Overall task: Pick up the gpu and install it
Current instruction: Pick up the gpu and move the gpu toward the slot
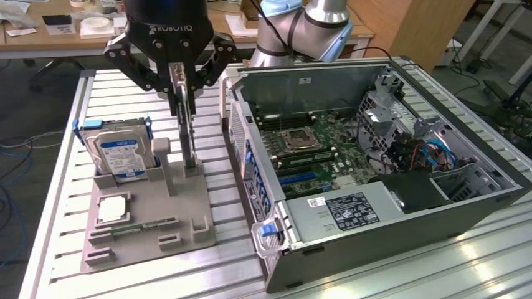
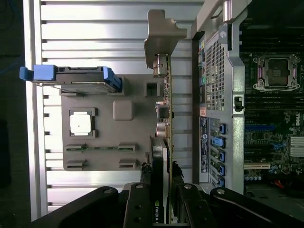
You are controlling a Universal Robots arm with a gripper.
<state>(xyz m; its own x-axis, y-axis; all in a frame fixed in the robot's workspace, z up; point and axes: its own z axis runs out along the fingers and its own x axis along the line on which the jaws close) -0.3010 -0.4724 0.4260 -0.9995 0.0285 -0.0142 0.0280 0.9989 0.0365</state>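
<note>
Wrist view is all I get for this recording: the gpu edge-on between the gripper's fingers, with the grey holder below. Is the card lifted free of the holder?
Observer: Not clearly. In the exterior view the gpu looks like a thin upright strip whose lower end reaches down to the grey holder. I cannot tell if they touch.
Operator: Where is it gripped?
Observer: The gripper is closed on its upper part, reaching straight down from above.
Operator: Is the case ready for it?
Observer: The computer case lies on its side with the side panel off and the motherboard facing up. It is beside the holder, on the exterior view's right.
</note>
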